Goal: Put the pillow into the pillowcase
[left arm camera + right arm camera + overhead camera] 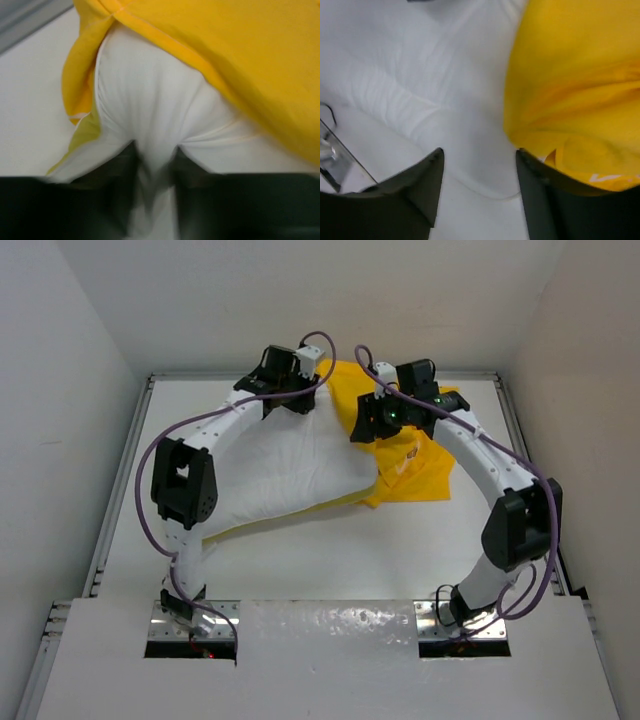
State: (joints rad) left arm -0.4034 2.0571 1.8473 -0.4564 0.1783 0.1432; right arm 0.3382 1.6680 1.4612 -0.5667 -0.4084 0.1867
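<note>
The white quilted pillow [290, 475] lies across the table's middle, its right end under the yellow pillowcase [415, 455]. My left gripper [283, 380] is at the pillow's far edge; in the left wrist view it [155, 157] is shut on a pinched fold of the pillow [150, 100], with the pillowcase [240, 55] draped over it. My right gripper [372, 420] is open at the pillowcase's left edge; in the right wrist view it [479, 152] straddles the pillow's corner [470, 150], its right finger against the pillowcase [575, 85].
Grey walls close in the white table [330, 570] on the left, back and right. A metal rail [115, 510] runs along the left edge. Purple cables loop off both arms.
</note>
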